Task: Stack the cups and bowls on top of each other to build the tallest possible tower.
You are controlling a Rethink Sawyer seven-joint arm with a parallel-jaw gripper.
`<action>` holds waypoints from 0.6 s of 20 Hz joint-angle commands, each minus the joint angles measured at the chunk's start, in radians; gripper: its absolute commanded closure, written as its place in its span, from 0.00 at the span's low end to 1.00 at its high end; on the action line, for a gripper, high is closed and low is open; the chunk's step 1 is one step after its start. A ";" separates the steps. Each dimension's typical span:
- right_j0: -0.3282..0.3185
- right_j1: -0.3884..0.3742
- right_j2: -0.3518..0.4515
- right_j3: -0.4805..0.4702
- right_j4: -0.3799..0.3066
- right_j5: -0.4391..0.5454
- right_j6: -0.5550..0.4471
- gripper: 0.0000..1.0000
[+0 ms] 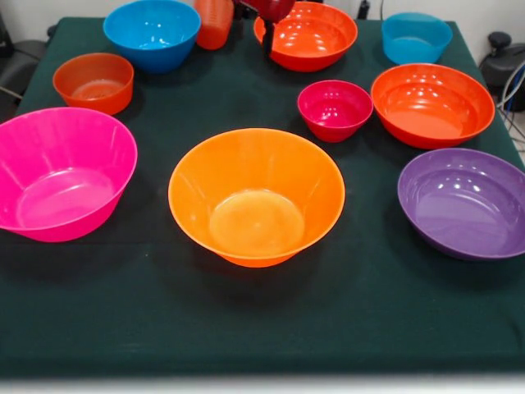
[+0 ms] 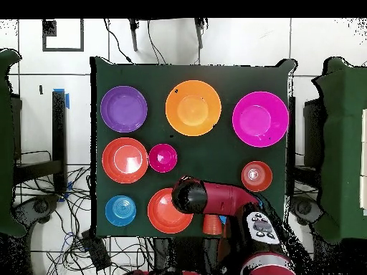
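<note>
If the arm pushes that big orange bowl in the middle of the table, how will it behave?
The large orange bowl looks like thin glossy plastic, so it is probably light and slippery to grip. Its base is far narrower than its flared rim, so a push high up might tip it; the dark cloth may resist sliding.

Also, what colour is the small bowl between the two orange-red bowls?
The small bowl is magenta, seen best in the front view.

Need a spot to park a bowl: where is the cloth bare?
Widest bare patch: mid-table, behind the large yellow-orange bowl, between the small magenta bowl and the small orange-red bowl. The far row is crowded.
</note>
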 commanded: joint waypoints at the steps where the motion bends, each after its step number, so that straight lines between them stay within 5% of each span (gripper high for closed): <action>1: 0.061 -0.014 -0.035 0.009 -0.119 -0.115 0.027 0.00; 12: 0.066 -0.049 -0.041 0.093 -0.110 -0.115 0.044 0.00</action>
